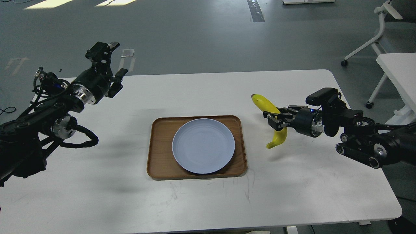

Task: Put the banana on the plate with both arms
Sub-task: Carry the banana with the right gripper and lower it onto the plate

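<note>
The yellow banana (267,105) hangs in the air to the right of the tray, clear of the table, its shadow below it. My right gripper (275,119) is shut on the banana's middle. The pale blue plate (203,145) lies bare on the brown wooden tray (159,149) at the table's middle. My left gripper (109,61) is held up above the table's far left corner, fingers spread apart and holding nothing, far from the plate.
The white table (208,201) carries only the tray and plate. A second white table (398,70) and a white wheeled chair frame (377,35) stand at the far right. Grey floor lies beyond.
</note>
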{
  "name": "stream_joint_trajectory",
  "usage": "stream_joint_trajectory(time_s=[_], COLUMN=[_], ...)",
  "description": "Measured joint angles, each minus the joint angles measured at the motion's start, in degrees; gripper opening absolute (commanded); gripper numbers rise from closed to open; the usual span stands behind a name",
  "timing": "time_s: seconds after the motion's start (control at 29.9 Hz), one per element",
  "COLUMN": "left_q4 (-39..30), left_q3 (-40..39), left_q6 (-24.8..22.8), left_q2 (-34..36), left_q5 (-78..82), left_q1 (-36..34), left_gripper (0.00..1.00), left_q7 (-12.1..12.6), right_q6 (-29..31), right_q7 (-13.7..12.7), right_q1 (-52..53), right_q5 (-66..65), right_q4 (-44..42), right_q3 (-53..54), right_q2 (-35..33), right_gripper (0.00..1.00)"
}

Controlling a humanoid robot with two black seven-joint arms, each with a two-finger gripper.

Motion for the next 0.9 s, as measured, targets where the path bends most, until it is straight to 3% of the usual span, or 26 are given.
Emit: stream_joint_trajectory(time_s=[0.27,0.47,0.7,0.74,0.77,0.84,0.87,0.9], left_q4=[-0.06,-0.05,-0.05,-0.05,-0.05,-0.05,-0.05,-0.05], left_q3=[0.00,0.00,-0.06,-0.08,-0.08,-0.10,-0.10,-0.10], left_q6=[-0.02,-0.04,-0.03,-0.03,-0.03,-0.01,-0.01,-0.01], left_q2=[-0.12,0.00,0.45,0.45,0.45,0.26,0.18,0.13], left_q5=[0.01,0.01,0.00,0.00,0.00,0.00,0.00,0.01], left_q1=[-0.06,0.06,1.12,1.18,1.20,1.20,1.24,1.28], left_gripper=[0.98,0.98,0.98,0.98,0.98,0.98,0.98,0.98], left_q7=[0.00,0.00,0.00,0.00,-0.02,-0.08,-0.08,-0.10], right_q6=[0.05,0.21,0.21,0.21,0.21,0.23,0.25,0.26], right_q7=[5.06,5.74,5.73,5.71,5.70,5.58,5.53,5.44], right_q1=[7.32,7.49,6.22,6.09,5.98,5.76,5.66,5.55], right_q5=[-0.05,0.04,0.46,0.50,0.53,0.86,1.24,1.77], right_q4=[-5.85,-9.55,-11.47,-11.72,-11.98,-12.37,-12.39,-12.39], right_q3=[-9.31,-12.69,-13.47,-13.49,-13.50,-13.49,-13.46,-13.42], right_q2=[11.01,18.32,20.92,21.18,21.40,21.79,21.90,22.02], right_gripper=[0.16,0.18,0.27,0.37,0.54,0.73,0.92,0.97])
